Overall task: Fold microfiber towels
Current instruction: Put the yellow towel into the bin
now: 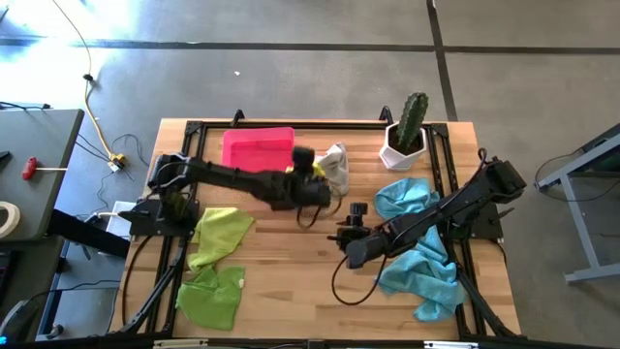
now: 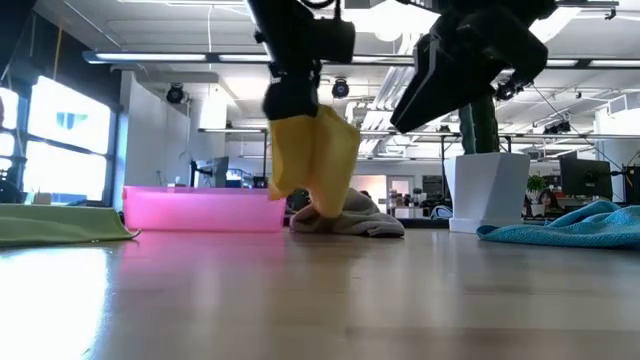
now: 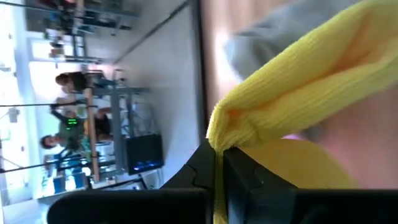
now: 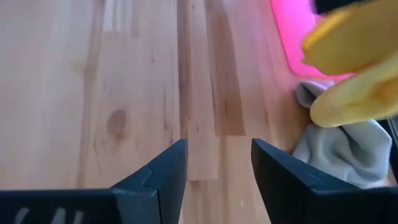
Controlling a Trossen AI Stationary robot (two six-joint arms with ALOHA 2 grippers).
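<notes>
Two arms reach over the wooden desk (image 1: 291, 271) from above, a pink tray (image 1: 257, 148) and potted cactus (image 1: 407, 131) behind. At table height, the yellow towel (image 2: 315, 160) hangs bunched above the grey towel (image 2: 350, 218). Left fingers (image 3: 221, 163) pinch yellow cloth tight; right fingers (image 4: 165, 171) gape apart, holding nothing.

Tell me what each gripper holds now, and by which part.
The left gripper pinches the yellow towel by a bunched edge. The right gripper holds nothing.
</notes>
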